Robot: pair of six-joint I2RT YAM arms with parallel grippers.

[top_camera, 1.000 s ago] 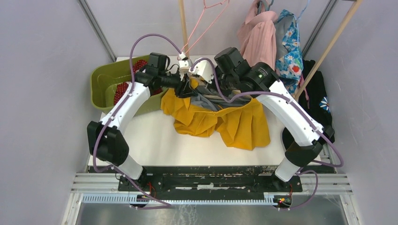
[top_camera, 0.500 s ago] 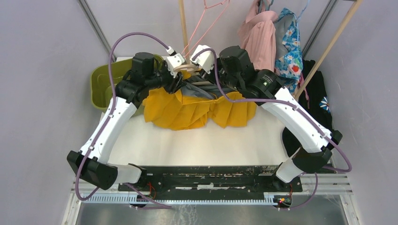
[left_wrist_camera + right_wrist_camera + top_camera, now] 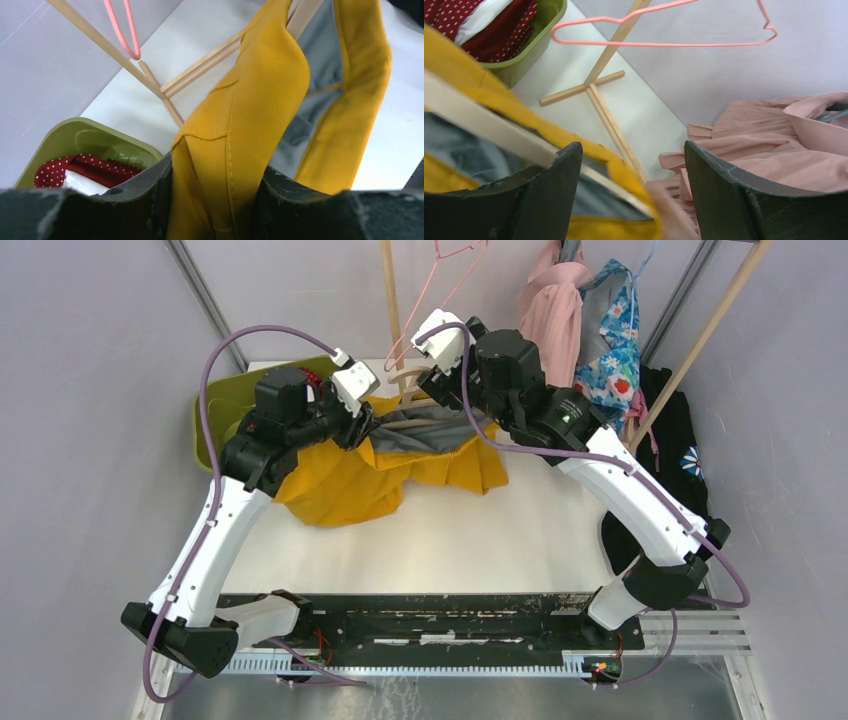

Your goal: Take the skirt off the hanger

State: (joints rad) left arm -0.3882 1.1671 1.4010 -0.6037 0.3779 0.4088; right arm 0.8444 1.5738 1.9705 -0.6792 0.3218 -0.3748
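- White counter (image 3: 450, 540), grey walls (image 3: 90, 390).
- Green bin (image 3: 90, 132) holds red dotted cloth (image 3: 95, 167).
- My left hand (image 3: 215, 195) pinches yellow skirt (image 3: 250, 100); right hand (image 3: 629, 175) gapes around hanger (image 3: 484, 125).

Robot lab test cell, set up for garment handling.
Plain grey enclosure walls (image 3: 80, 390); aluminium rails (image 3: 200, 625) and black base plate (image 3: 450, 615) at white table (image 3: 480, 540) edge, robot arms (image 3: 620, 490) bolted on; wooden rack pole (image 3: 705, 335), hung clothes (image 3: 555, 325), green bin (image 3: 212, 420).

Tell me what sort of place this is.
Probably a robot lab test cell staged for laundry work: a left arm and right arm bolted to a white table inside plain walls, garments hanging on a wooden rack, and a green bin of clothes.
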